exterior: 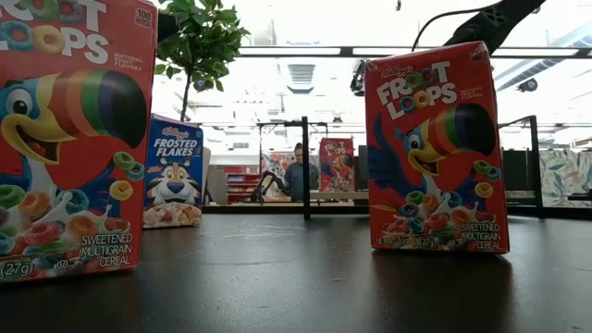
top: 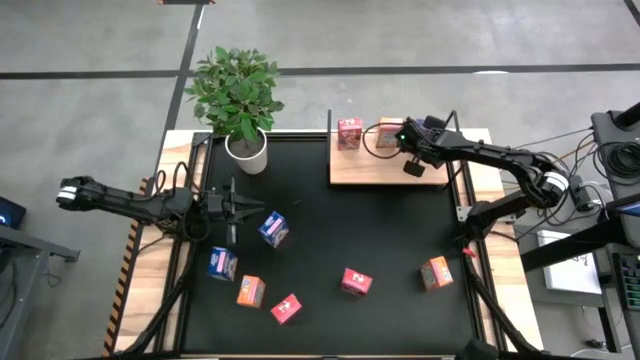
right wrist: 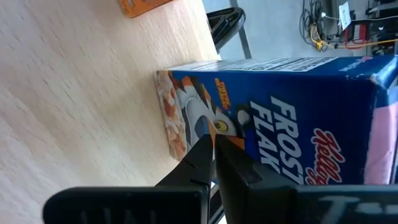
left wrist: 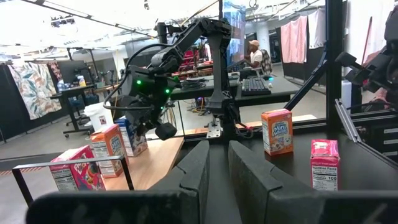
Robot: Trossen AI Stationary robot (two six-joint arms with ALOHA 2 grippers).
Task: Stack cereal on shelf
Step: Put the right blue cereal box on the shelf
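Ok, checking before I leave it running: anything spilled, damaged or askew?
Nothing looks spilled or damaged. The loose cereal boxes on the tabletop are turned at mixed angles, like the blue box and red box.

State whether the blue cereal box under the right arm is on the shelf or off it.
On it. The blue cereal box stands on the shelf board in the right wrist view, in front of the right tool.

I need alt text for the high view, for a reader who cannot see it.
Seen from above: the right gripper hovers over the wooden shelf, which holds a red cereal box; more cereal boxes lie scattered on the black table. The left gripper waits beside a blue box.
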